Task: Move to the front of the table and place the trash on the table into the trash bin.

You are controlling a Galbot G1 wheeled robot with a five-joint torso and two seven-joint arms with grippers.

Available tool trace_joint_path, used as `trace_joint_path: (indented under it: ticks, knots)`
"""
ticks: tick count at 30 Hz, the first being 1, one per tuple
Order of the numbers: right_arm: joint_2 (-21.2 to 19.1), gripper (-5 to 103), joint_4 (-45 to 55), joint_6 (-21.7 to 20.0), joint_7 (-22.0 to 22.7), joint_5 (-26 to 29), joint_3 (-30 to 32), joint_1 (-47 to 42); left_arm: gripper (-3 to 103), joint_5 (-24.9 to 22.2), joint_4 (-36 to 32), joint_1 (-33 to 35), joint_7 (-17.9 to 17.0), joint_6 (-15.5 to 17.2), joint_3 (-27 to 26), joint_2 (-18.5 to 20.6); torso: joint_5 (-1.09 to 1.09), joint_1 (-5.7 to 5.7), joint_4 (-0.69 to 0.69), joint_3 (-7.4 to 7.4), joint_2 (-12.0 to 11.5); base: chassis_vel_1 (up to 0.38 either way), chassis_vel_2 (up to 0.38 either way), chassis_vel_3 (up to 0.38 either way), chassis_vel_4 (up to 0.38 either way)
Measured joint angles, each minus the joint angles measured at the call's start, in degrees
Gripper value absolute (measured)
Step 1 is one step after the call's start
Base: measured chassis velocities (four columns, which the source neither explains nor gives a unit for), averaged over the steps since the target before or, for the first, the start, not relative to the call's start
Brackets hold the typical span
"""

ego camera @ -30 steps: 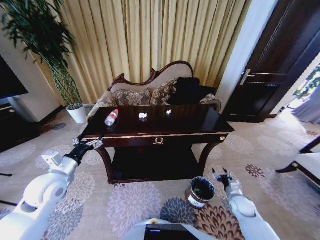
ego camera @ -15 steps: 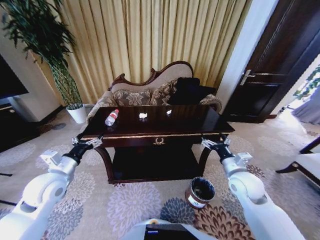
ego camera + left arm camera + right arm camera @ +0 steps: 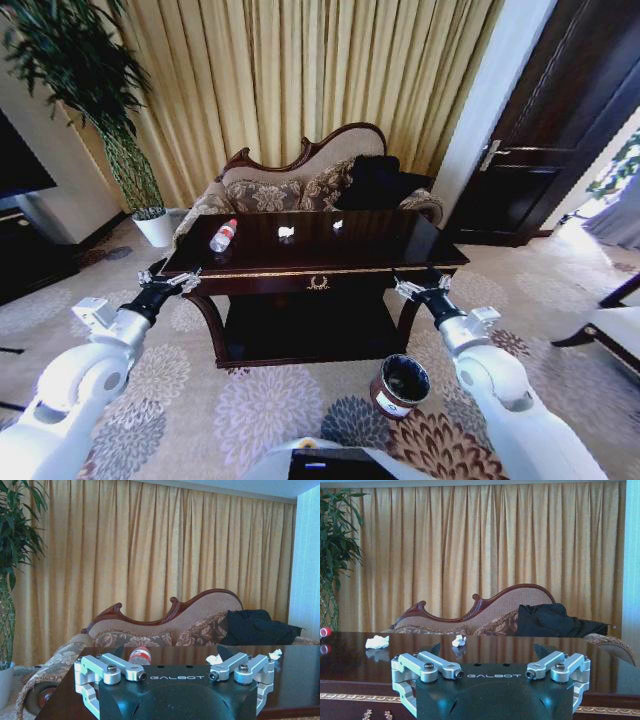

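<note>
The trash lies on the dark glossy table (image 3: 400, 245): a clear bottle (image 3: 222, 236) with a red cap at the left, and two white paper scraps (image 3: 286, 232) (image 3: 338, 224) near the middle. My left gripper (image 3: 168, 279) is open in front of the table's left corner, apart from it. My right gripper (image 3: 420, 288) is open before the right front edge. The left wrist view shows the bottle (image 3: 140, 655) and a scrap (image 3: 214, 659) beyond the open left gripper (image 3: 175, 662). In the right wrist view, two scraps (image 3: 377, 641) (image 3: 458, 640) lie past the open right gripper (image 3: 492, 657). The trash bin (image 3: 400, 384) stands on the carpet, below the right arm.
A carved sofa (image 3: 300, 185) with a black cloth (image 3: 380, 180) stands behind the table, before gold curtains. A potted plant (image 3: 150, 215) is at the back left and a dark door (image 3: 540, 150) at the right. Patterned carpet surrounds the table.
My right arm has risen from beside the bin to the table's right front edge. My left gripper has stayed nearly in place.
</note>
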Motion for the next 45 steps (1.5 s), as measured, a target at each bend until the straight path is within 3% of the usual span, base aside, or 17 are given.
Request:
trace_joint_path:
  ticks: [36, 42, 45]
  knots:
    - [-0.1, 100, -1.0, 0.2, -1.8, 0.0, -0.4, 0.5, 100, 0.5, -1.7, 2.4, 0.0, 0.0, -0.2, -0.6, 0.00, 0.01, 0.00, 0.01, 0.0, -0.115, 0.108, 0.111, -0.117]
    - [-0.3, 100, -1.0, 0.7, -4.4, -0.7, -0.3, 0.2, 100, 0.5, -2.0, 2.7, 0.0, 0.1, -0.2, -0.7, 0.00, 0.01, 0.00, 0.01, 0.0, -0.106, 0.105, 0.115, -0.103]
    - [-1.3, 100, -0.6, -1.6, -6.1, -0.3, -0.4, 0.5, 100, 0.6, -2.0, 2.9, 0.0, 0.1, -0.2, -0.6, 0.00, 0.02, 0.00, 0.01, 0.0, -0.062, 0.073, 0.079, -0.065]
